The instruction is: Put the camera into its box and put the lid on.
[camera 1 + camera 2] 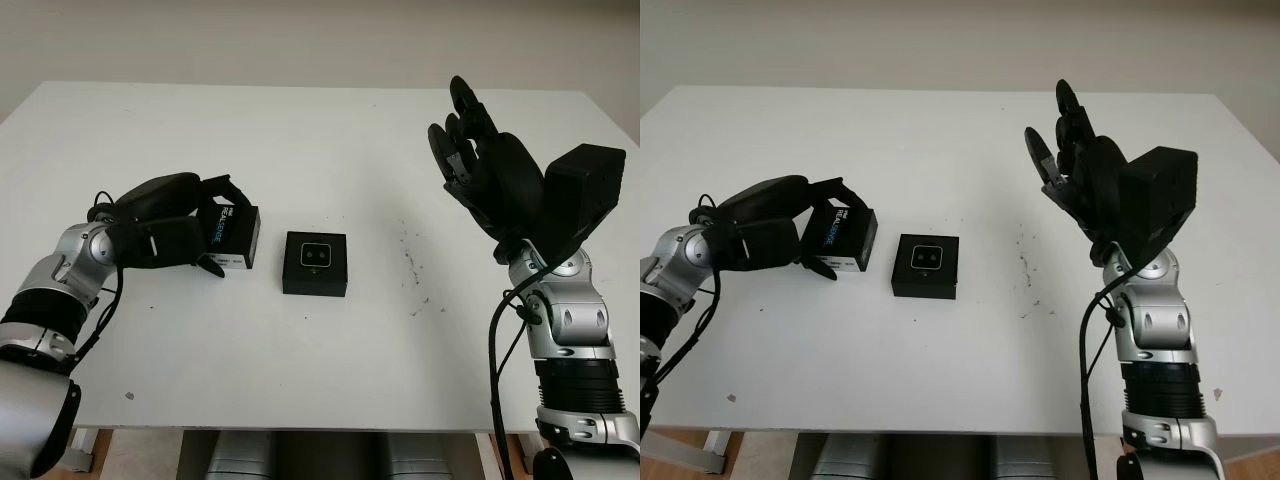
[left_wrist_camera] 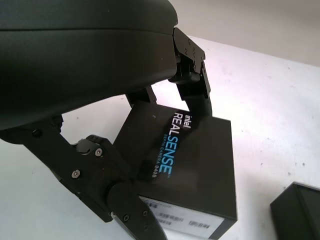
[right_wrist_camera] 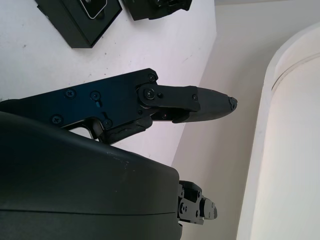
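A: What sits nearest the lower edge of the head view?

B: The 2 arms come in there. Above the bottom-left one, the left hand [image 1: 165, 228] sits at the left of the frame on the white table [image 1: 300, 370], its fingers [image 2: 192, 90] curled around the black lid [image 1: 232, 236] printed "REALSENSE".

A: Is the lid on the box?

B: No. It stands tilted on the table, just left of the box [image 1: 315, 264], apart from it. The box lies open at the frame's centre with the camera [image 1: 316, 256] inside, its 2 lenses facing up.

A: And the other hand?

B: The right hand [image 1: 478, 150] is raised in the upper right of the frame, above the table and well apart from the box, open and holding nothing.
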